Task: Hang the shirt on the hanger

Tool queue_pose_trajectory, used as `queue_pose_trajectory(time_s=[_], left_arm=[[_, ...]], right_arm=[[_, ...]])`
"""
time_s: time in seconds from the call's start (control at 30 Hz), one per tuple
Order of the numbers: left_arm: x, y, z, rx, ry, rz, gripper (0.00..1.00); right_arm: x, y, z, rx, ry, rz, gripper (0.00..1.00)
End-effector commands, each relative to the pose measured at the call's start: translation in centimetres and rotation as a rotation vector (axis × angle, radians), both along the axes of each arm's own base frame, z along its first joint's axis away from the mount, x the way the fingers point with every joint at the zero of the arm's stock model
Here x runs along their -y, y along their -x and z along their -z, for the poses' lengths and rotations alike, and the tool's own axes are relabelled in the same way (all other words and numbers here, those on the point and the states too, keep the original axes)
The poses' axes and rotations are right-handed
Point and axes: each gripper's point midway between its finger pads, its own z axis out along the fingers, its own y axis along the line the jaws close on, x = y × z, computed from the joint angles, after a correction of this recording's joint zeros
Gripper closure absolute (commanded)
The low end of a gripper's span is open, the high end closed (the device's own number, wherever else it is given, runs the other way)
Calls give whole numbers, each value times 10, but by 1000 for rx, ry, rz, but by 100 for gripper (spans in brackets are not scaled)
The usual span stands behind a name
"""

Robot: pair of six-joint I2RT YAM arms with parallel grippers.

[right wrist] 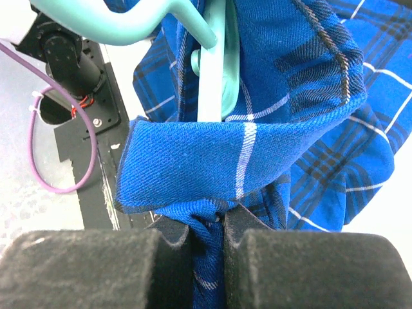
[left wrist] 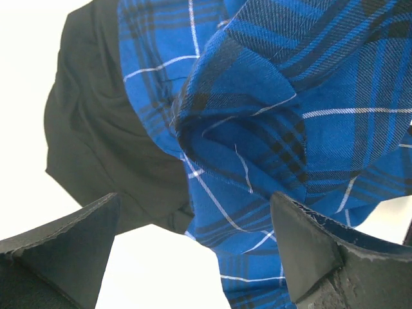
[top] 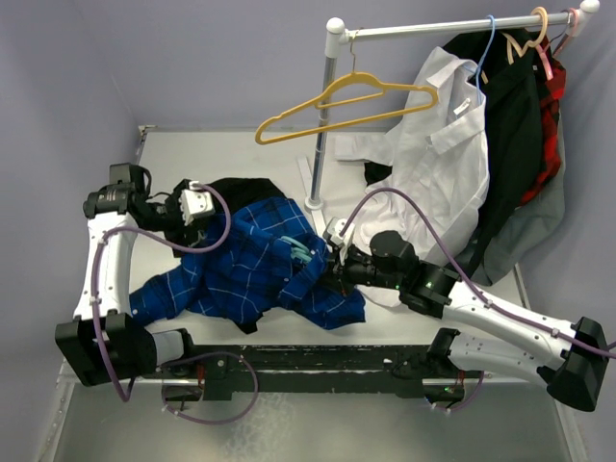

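Note:
The blue plaid shirt [top: 252, 268] lies crumpled in the middle of the table. The teal hanger [top: 300, 254] pokes out of its folds; in the right wrist view the hanger [right wrist: 212, 58] stands just beyond a pinched fold of the shirt [right wrist: 212, 167]. My right gripper [top: 332, 265] is shut on that fold at the shirt's right side. My left gripper [top: 185, 223] is open at the shirt's upper left edge, its fingers [left wrist: 71, 248] spread wide over the shirt [left wrist: 270, 129] and a black garment [left wrist: 103, 135].
A black garment [top: 245, 191] lies under the shirt's far edge. A rack pole [top: 322, 125] stands behind, its rail carrying a yellow hanger [top: 346, 96], a white shirt [top: 438, 154] and dark clothes [top: 525, 125]. The table's front edge [top: 318, 351] is near.

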Motion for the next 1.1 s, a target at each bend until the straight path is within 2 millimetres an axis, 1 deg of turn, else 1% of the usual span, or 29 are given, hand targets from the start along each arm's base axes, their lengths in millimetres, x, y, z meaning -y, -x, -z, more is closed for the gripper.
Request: queue_pose_trajectory(time_s=[0.0,0.13,0.23,0.27,0.37,0.4,0.5,0.57,0.7,0.83,1.07], left_arm=[[9,6,-9,-15,56,49,0],[16,12,-4,-58,110,31,0],[28,30,1,-162,185,70,1],[32,36,1,-190,213,86,0],[42,52,-2,-253,280,122,0],[44,54,-3,-260,295,121,0],[46,52,-3,-275,321,83,0],[42,41,3,-271,317,1,0],[35,26,27,-250,244,-154,0],[33,30,42,-202,176,-229,0],[21,48,62,-198,71,-257,0]], right_arm=[[-1,-2,-22,35,-34,-1,100],[-2,-5,-22,38,-31,9,100],[-2,-6,-20,37,-20,17,100],[-1,-7,-19,34,-15,19,100],[-1,-8,-17,30,-4,25,100],[0,-8,-17,29,-2,27,100],[0,-8,-16,31,0,30,100],[1,-10,-15,30,7,39,100],[2,-12,-17,35,7,56,100],[3,-13,-19,40,8,60,100],[5,-12,-17,40,26,58,100]])
